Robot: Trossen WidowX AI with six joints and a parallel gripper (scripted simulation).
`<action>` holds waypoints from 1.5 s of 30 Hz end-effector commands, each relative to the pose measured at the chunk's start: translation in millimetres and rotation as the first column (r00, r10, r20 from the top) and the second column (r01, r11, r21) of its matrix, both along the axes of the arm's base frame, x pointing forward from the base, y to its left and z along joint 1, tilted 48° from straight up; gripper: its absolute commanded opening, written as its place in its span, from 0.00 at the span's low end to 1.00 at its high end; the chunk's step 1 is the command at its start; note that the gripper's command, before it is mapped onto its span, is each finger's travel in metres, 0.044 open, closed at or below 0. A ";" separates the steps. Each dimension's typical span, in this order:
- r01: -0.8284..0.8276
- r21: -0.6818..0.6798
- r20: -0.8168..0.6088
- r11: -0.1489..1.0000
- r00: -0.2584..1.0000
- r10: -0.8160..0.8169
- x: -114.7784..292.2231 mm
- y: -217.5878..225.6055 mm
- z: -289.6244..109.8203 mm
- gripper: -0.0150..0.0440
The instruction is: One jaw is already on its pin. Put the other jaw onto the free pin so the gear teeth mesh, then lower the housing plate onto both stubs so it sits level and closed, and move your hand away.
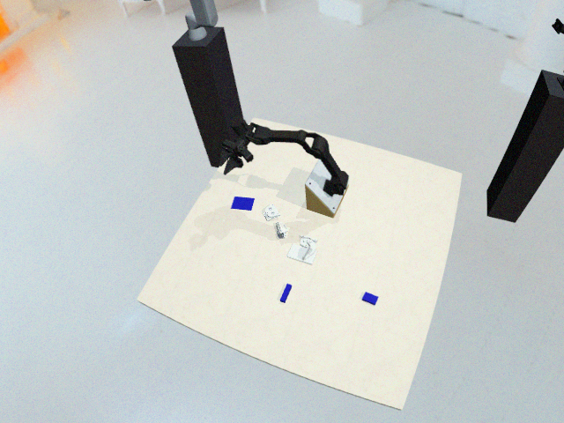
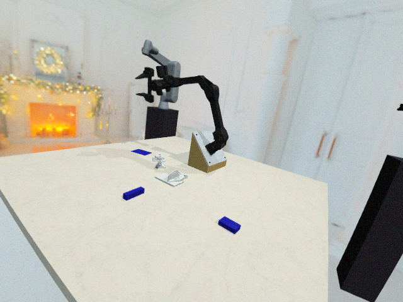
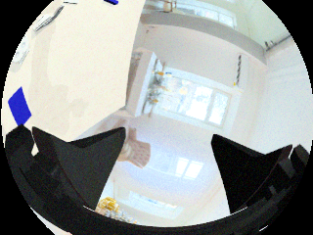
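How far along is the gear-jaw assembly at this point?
Apparently at the start: one part already stands on the white base plate. Nothing is in hand; the gripper is open, away from the parts. Left: the loose white pieces still lie off the base, so jaw fitting and housing closure remain.

On the worktop [image 1: 364, 337] [image 2: 182, 260] [image 3: 93, 64], a flat blue square [image 1: 242, 203] [image 2: 141, 151] [image 3: 20, 107] is lying apart from a long blue bar [image 1: 285, 293] [image 2: 133, 193] and a short blue block [image 1: 370, 298] [image 2: 229, 224]. Beyond, a fireplace [image 2: 53, 119] is glowing orange beneath a wreath [image 2: 50, 60].
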State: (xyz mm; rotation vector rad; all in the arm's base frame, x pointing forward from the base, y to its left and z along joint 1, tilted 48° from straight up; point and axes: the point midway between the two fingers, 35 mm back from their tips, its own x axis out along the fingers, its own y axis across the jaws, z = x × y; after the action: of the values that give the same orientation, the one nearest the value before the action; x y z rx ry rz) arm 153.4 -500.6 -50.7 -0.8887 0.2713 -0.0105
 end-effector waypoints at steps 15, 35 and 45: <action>0.000 0.000 0.000 1.000 1.000 0.000 0.0 0.0 0.0 0.35; 0.002 0.018 -0.001 1.000 1.000 -0.002 1.4 1.0 -0.3 0.25; 0.030 0.271 -0.018 0.962 1.000 -0.026 20.8 15.8 -3.9 0.25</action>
State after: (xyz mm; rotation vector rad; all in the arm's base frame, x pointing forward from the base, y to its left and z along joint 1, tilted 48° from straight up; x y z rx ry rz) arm 167.6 -489.9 -54.3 -0.6990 0.2805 0.0025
